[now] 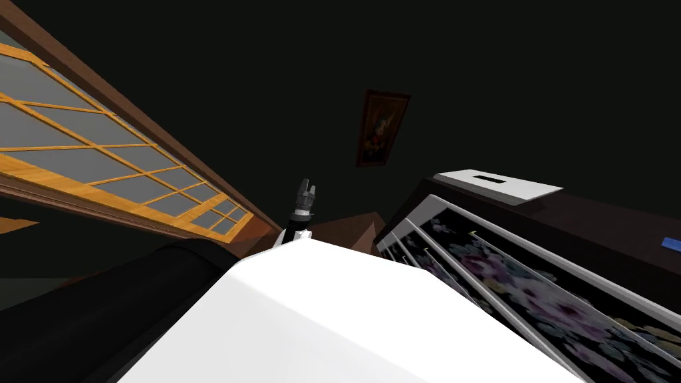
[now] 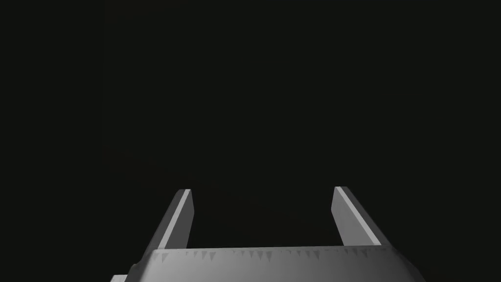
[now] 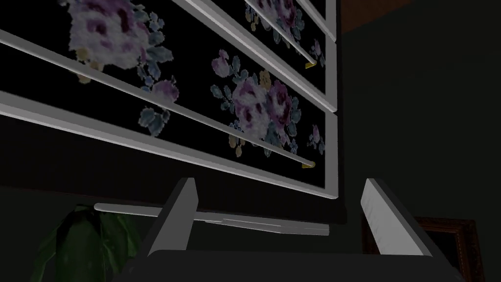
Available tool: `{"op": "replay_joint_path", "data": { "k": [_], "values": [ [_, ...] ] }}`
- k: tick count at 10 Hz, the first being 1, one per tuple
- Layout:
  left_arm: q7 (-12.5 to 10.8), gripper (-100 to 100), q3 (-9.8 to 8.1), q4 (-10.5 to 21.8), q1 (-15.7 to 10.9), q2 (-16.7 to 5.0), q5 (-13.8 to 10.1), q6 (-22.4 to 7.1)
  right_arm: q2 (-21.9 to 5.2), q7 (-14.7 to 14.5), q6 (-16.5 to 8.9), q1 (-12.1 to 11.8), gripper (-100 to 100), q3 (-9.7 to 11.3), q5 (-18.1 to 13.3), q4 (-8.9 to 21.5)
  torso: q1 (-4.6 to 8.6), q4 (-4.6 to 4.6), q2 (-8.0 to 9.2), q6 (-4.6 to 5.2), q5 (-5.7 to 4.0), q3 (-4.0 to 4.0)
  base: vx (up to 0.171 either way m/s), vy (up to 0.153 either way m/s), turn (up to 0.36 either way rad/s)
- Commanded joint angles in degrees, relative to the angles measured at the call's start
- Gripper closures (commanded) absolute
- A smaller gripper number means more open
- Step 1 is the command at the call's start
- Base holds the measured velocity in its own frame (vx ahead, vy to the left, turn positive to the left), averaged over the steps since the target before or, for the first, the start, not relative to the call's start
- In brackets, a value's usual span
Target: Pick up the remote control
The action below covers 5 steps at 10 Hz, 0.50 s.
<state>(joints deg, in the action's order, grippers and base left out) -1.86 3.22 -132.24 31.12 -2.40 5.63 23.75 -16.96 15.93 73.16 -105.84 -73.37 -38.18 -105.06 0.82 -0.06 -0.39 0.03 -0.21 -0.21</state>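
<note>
A dark chest of drawers [image 1: 598,223] with flowered fronts [image 3: 254,103] stands close on my right. On its top lies a flat white slab [image 1: 499,183] with a dark slot, and a small blue thing [image 1: 672,244] sits at the far right edge. I cannot tell which of them, if either, is the remote control. My right gripper [image 3: 280,183] is open and empty, pointing at the drawer fronts and the white slab [image 3: 220,221]. My left gripper [image 1: 306,194] reaches forward above my chest toward the dark wall. Its fingers [image 2: 178,215] stand open with nothing between them [image 2: 263,190].
A large window [image 1: 100,159] with an orange frame runs along the left. A framed picture [image 1: 382,126] hangs on the dark wall ahead and also appears beside my right gripper [image 3: 455,240]. A green plant [image 3: 83,240] stands by the drawers. A dark rounded bulk [image 1: 133,292] lies low on the left.
</note>
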Motion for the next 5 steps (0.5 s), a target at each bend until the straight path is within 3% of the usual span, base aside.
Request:
{"op": "replay_joint_path", "data": {
  "k": [1,2,3,5],
  "values": [
    [0.0,0,0.0,0.0,0.0,0.0,0.0,0.0,-1.2,-0.5,2.4,-2.9,-100,-2.8,-2.0,1.0,0.0,0.0,0.0,0.0,0.0,0.0,0.039,-0.144,0.317],
    [0.0,0,0.0,0.0,0.0,0.0,0.0,0.0,-2.3,-0.8,3.7,-4.7,-100,-4.5,-3.6,1.6,-0.03,0.0,0.02,-0.04,0.01,0.01,0.061,-0.209,0.375],
    [0.0,0,0.0,0.0,0.0,0.0,0.0,0.0,-2.3,-0.8,4.1,-5.3,-100,-4.8,-3.6,1.6,0.19,-0.02,-0.05,-0.04,-0.04,-0.03,0.052,-0.165,0.276],
    [0.0,0,0.0,0.0,0.0,0.0,0.0,0.0,-4.4,-1.5,7.4,-9.2,-100,-8.1,-6.4,2.5,-0.06,-0.03,-0.1,-0.04,0.01,-0.06,0.064,-0.164,0.409]
  ]
}}
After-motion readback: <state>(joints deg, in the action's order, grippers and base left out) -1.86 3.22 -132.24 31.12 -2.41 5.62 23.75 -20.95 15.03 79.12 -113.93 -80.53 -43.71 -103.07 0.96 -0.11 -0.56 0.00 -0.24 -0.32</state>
